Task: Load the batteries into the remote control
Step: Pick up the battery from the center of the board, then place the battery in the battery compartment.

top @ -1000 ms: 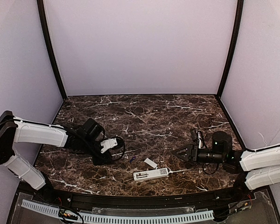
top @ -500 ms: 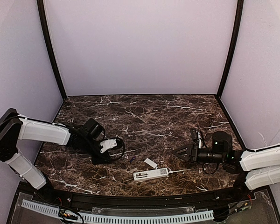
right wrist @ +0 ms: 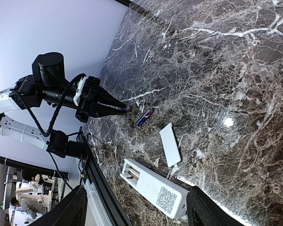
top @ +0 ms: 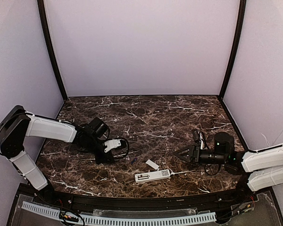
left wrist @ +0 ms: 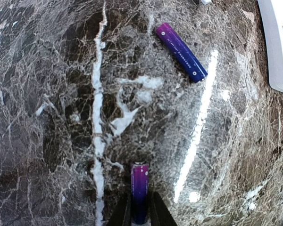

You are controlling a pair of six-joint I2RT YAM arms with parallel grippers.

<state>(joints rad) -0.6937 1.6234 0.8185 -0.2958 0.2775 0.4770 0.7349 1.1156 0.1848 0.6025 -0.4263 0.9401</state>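
Dark, white-veined marble tabletop [top: 155,117], boxed in by pale lilac walls [top: 141,47] at left, far and right.

Around the work zone: small white cover plate [top: 152,164], flat on the tabletop, just far of the remote control [top: 152,176] and not touching it. Between cover plate and left pincer [left wrist: 140,207]: second battery [left wrist: 180,52], loose on the tabletop.

Remote control: close to the near edge, about centre, long axis left to right, back face up, exposed battery recess toward the left end, square code label toward the right end.

Left pincer: low, left of centre, pointing steeply down; clamped on first battery [left wrist: 140,188], fingers [left wrist: 126,214] against both its sides, one battery end projecting past the fingertips. Contact between that battery and the tabletop: cannot be told.

Second battery: just right of the left pincer's tips, apart from them, far-left of the remote control.

Right pincer [right wrist: 137,188]: jaws spread wide, nothing between them; low, right of centre, pointing left, near the remote control's right end but apart from it.
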